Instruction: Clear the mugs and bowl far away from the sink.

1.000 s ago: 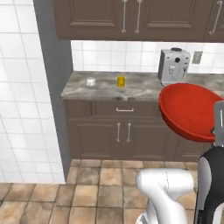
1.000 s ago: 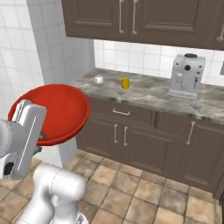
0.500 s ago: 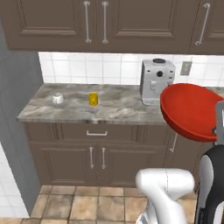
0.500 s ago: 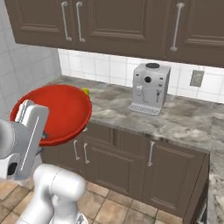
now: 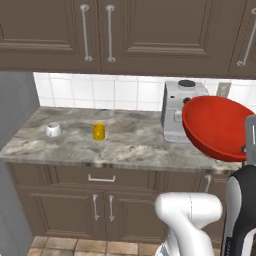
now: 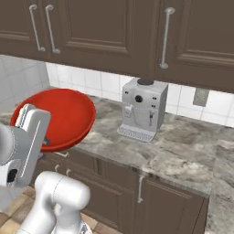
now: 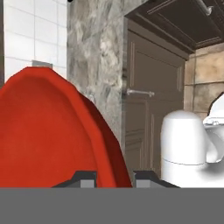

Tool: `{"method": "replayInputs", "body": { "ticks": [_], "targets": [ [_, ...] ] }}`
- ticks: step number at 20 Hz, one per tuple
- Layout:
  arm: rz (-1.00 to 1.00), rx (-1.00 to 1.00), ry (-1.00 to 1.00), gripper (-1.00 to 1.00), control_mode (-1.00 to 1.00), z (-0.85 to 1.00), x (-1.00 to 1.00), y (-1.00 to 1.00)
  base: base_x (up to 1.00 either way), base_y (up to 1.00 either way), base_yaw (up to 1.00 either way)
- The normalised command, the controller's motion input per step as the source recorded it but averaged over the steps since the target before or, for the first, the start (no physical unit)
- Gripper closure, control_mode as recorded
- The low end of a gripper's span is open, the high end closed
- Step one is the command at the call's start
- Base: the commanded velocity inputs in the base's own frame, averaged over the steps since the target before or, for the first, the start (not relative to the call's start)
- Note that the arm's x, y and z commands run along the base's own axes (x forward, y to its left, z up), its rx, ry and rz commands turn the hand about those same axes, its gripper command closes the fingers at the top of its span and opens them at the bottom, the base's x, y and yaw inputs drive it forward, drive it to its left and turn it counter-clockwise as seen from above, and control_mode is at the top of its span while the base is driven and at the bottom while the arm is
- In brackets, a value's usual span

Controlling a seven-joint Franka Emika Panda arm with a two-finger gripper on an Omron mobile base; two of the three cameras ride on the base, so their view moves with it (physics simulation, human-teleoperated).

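Left base view: white mug, yellow mug already on counter; gripper narrowly clamped on red bowl rim, placement pending.

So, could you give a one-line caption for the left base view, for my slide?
Pincer carries the red bowl above the counter, where white mug and yellow mug already stand.

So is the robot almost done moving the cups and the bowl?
Nearly. Both mugs, the white one and the yellow one, already stand on the counter, with no sink in sight. The claw is holding the red bowl by its rim, up in the air. What's left is setting the bowl down.
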Motion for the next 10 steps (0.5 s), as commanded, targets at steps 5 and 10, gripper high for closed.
{"method": "replayInputs", "body": {
  "ticks": [5,10],
  "targets": [
    [0.00,0.00,0.00,1.00,1.00,0.00,0.00,0.00,0.24,-0.75,0.04],
    [0.00,0.00,0.00,1.00,1.00,0.00,0.00,0.00,0.00,-0.71,-0.20]
  ]
}}
